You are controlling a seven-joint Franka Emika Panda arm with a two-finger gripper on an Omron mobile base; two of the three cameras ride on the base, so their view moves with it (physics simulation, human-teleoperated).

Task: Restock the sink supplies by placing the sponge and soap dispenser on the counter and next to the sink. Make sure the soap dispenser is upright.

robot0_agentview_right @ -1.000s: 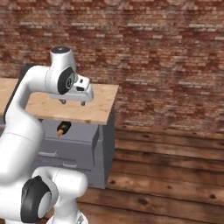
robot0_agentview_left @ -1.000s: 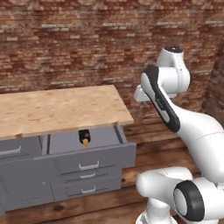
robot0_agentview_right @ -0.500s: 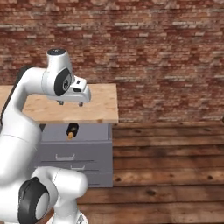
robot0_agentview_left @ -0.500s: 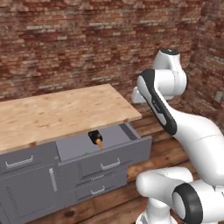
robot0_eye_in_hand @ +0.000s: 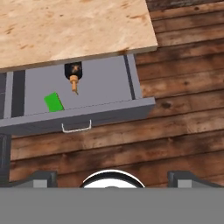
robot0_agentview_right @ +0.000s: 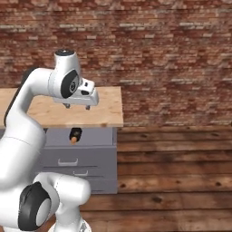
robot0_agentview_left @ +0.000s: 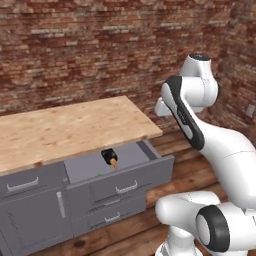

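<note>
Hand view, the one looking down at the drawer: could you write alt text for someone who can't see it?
An open grey drawer under a tan wooden counter holds a small black-and-orange soap dispenser lying on its side and a flat green sponge lying apart from it. Dark wooden floorboards lie beside and below the drawer.

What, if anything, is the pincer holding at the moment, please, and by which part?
Nothing. The pincer hangs open in front of the counter, while the soap dispenser and sponge lie in the open drawer.

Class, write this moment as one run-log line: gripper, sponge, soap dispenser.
gripper: open, in front of counter | sponge: flat in open drawer | soap dispenser: lying in drawer, not upright
</note>
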